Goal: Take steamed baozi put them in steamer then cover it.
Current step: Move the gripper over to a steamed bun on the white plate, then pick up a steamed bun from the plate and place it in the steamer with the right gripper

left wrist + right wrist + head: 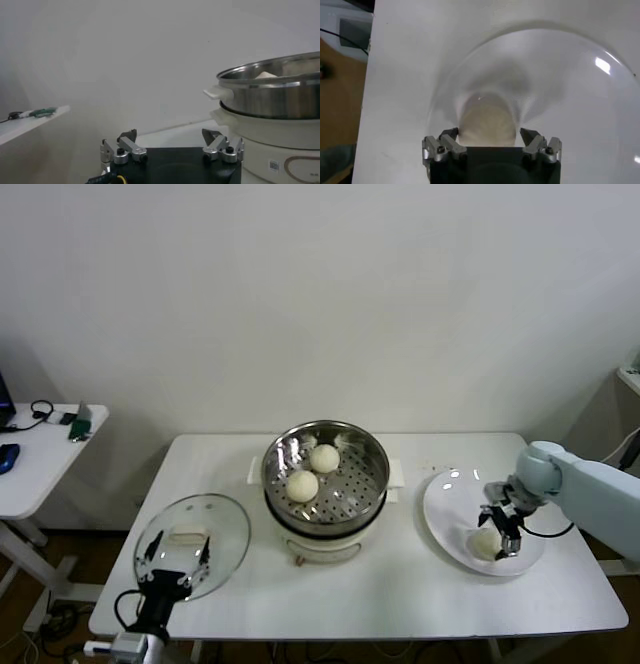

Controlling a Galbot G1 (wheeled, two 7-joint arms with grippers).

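Observation:
The steamer point(325, 484) stands open at the table's middle with two baozi point(324, 457) point(302, 485) on its perforated tray. A third baozi point(484, 544) lies on the white plate point(450, 499) at the right. My right gripper point(502, 536) is down on it, open, one finger on each side; in the right wrist view the baozi point(486, 125) sits between the fingertips point(449, 134). The glass cover point(215, 524) lies flat at the left. My left gripper point(177, 552) waits open over its near edge point(170, 137). A fourth baozi does not show.
The steamer's side point(270, 95) stands close to the left gripper's right. A white side table point(45, 454) with small items stands far left. The table's front edge runs just below the cover and plate.

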